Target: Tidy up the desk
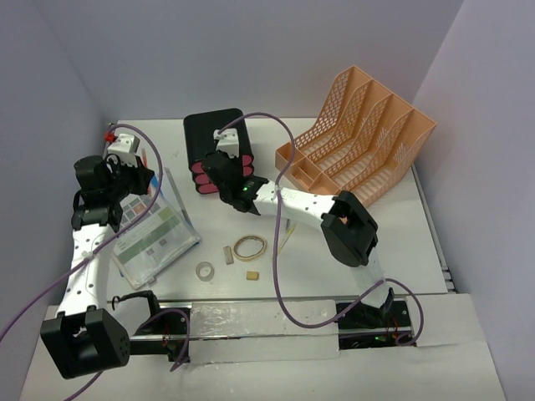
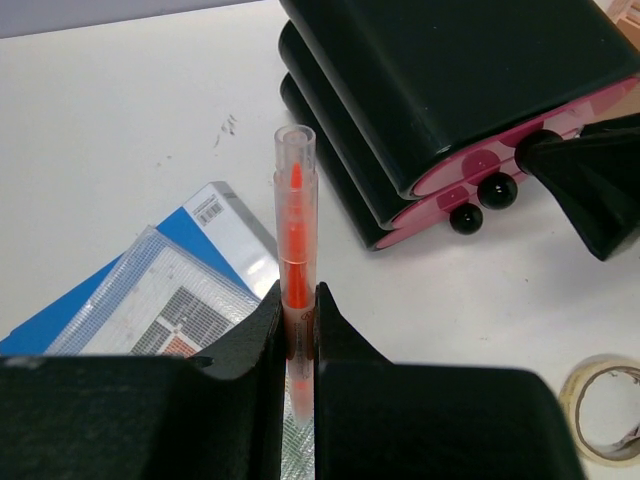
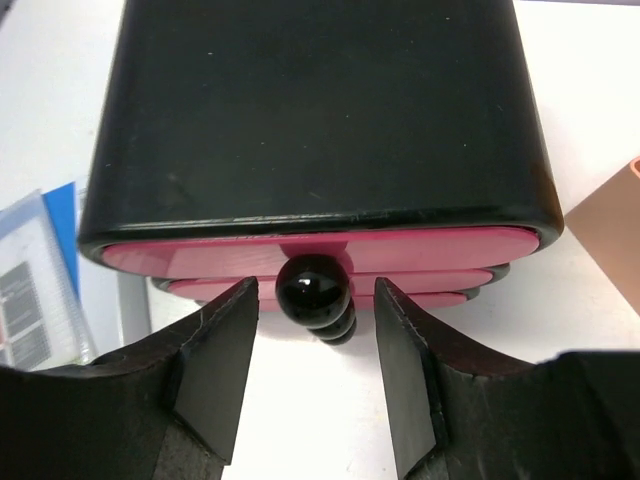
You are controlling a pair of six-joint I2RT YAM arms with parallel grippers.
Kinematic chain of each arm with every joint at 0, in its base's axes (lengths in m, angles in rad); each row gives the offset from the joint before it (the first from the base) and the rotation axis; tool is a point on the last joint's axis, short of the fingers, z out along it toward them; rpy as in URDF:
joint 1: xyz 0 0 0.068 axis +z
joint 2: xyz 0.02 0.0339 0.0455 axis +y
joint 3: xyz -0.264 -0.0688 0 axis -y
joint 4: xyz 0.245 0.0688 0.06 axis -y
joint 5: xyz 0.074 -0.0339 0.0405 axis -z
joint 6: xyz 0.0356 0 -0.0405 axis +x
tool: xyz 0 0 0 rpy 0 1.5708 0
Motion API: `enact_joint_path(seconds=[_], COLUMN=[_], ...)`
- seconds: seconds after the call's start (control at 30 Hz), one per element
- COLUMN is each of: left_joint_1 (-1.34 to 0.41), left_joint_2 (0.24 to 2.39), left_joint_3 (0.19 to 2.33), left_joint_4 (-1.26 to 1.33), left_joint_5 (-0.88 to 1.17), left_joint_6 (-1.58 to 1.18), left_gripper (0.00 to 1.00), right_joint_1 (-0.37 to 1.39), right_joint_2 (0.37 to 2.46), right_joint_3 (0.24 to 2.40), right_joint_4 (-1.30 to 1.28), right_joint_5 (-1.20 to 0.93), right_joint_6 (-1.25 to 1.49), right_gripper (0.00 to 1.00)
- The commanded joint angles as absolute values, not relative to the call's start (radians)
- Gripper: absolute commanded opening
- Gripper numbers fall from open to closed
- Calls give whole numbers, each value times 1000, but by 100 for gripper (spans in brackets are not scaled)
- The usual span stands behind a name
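Two pincers: left gripper clamps the highlighter, light and stiff I judge, low on its barrel; right gripper stands wide astride the glossy, likely slippery drawer knob.

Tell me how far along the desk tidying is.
Done: nothing visibly put away; the drawers are shut. In hand: the left gripper clamps an orange pen, and the right gripper stands open around the top drawer's knob, not yet gripping. Left: two rolls of tape, eraser and folder lie loose on the desk.
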State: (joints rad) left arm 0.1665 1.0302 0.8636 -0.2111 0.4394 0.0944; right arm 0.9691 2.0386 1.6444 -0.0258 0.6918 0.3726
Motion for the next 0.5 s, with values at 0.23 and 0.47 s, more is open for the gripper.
enact_joint_path(seconds=[0.23,0.47], left_joint_1=[188,195], left_joint_2=[1045,1046], left_joint_3=[872,871], left_joint_4=[-149,-149], left_joint_5=[557,580], left_joint_6=[110,107], left_gripper=[0,0], right_joint_1=[970,962], right_joint_2=[2102,2092], right_joint_3=[1741,1710], right_joint_4=[-29,-5], right_joint_5=[761,757], right_joint_6=[332,336], right_gripper=[51,37])
